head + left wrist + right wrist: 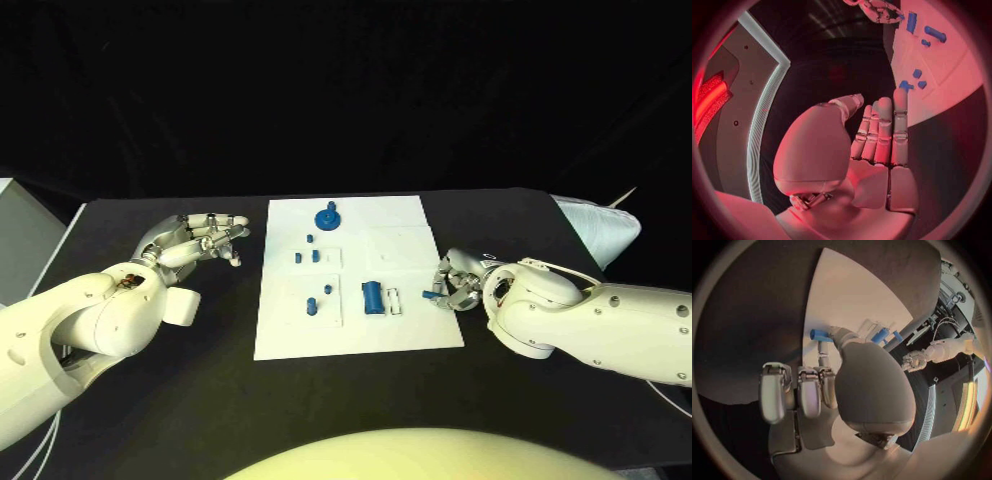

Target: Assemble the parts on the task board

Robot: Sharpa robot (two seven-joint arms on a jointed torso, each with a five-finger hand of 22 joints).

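Observation:
The white task board (pixel 361 330) lies in the middle of the table. On it are a round blue part (pixel 329 217), several small blue pieces such as one at the left (pixel 310 305), and a blue cylinder (pixel 374 297). My right hand (pixel 464 281) is at the board's right edge and pinches a small blue part (pixel 431 294) between thumb and a finger; the right wrist view shows this part (pixel 820 334) at the fingertips over the board (pixel 848 300). My left hand (pixel 202 240) hovers left of the board, holding nothing, fingers straight and side by side (pixel 879 135).
A white box (pixel 18 230) stands at the table's left edge and a white bag-like thing (pixel 603 225) at the far right. Black table surface stretches in front of the board. The left wrist view shows the board (pixel 954 65) and my right hand (pixel 879 10) beyond it.

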